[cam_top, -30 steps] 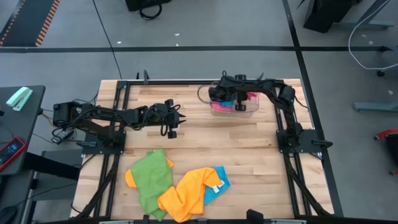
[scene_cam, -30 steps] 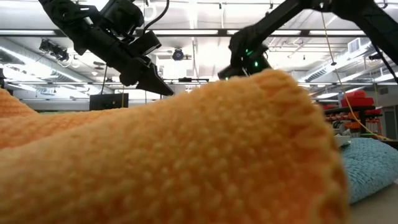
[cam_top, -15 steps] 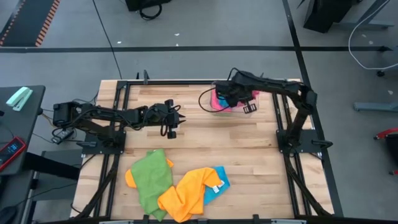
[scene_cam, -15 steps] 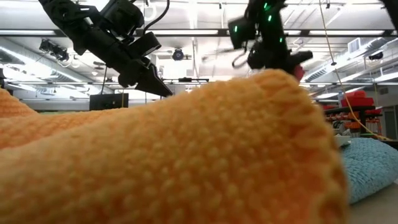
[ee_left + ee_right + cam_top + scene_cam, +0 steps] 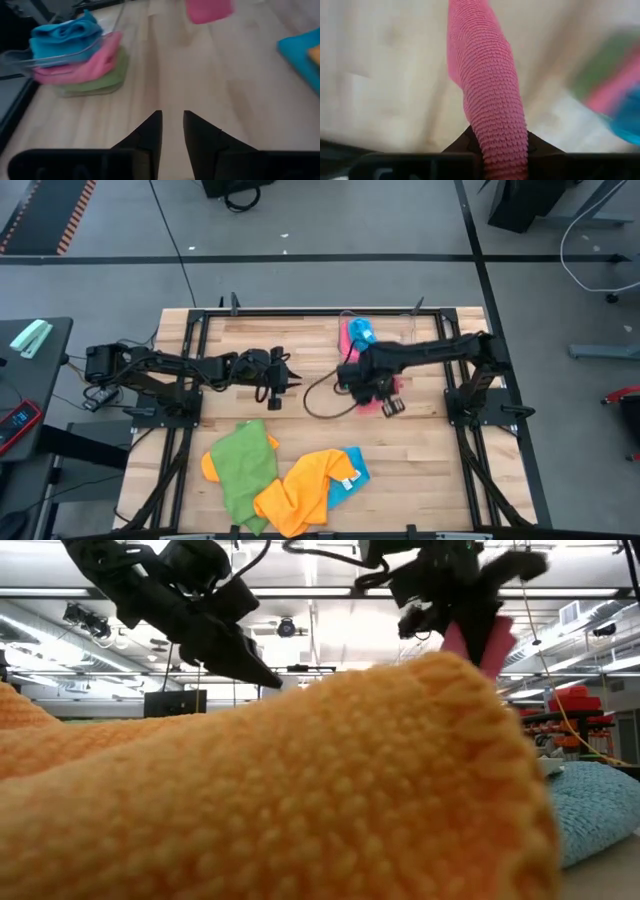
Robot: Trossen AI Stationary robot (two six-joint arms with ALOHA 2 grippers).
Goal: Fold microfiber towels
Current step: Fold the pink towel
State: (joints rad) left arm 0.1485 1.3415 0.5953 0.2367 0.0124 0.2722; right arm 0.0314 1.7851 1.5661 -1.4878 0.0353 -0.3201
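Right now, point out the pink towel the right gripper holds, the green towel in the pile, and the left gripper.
pink towel [image 5: 490,100]: right wrist view, middle of the hanging strip.
green towel [image 5: 245,465]: high view, centre of the cloth.
left gripper [image 5: 172,127]: left wrist view, between the fingertips.

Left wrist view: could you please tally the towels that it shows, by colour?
Blue: 2, the stacked blue towel and the far blue towel
Pink: 2, the stacked pink towel and the hanging pink towel
Green: 1, the green towel under the stack
Orange: 1, the orange towel, only a corner showing
Total: 6
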